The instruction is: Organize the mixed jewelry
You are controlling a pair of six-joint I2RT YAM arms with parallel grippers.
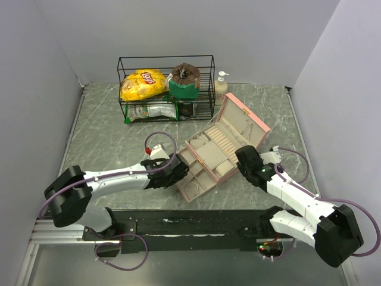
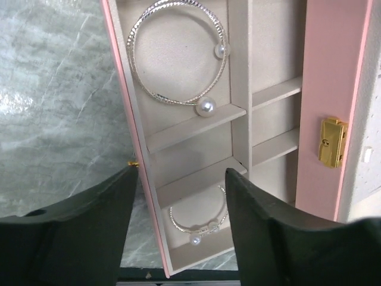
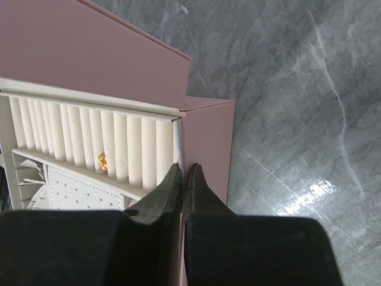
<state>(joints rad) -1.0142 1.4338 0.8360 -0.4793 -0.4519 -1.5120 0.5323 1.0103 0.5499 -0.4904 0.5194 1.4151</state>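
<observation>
A pink jewelry box (image 1: 243, 121) stands open mid-table, its beige drawer (image 1: 199, 182) pulled out toward me. In the left wrist view a large silver bangle with two pearls (image 2: 178, 56) lies in the drawer's far compartment. A smaller pearl bangle (image 2: 199, 225) lies in the near one. My left gripper (image 2: 178, 179) hangs open over the drawer's middle part, holding nothing. A tiny gold piece (image 2: 133, 162) peeks out beside the drawer's outer wall. My right gripper (image 3: 184, 171) is shut, tips at the box's right wall (image 3: 205, 143). A small gold earring (image 3: 102, 161) sits in the ring rolls.
A black wire basket (image 1: 208, 89) at the back holds a yellow chip bag (image 1: 143, 84) and a green tub (image 1: 183, 86). A soap bottle (image 1: 221, 84) stands beside it. The box's gold clasp (image 2: 332, 142) shows right of the drawer. Grey walls close in both sides.
</observation>
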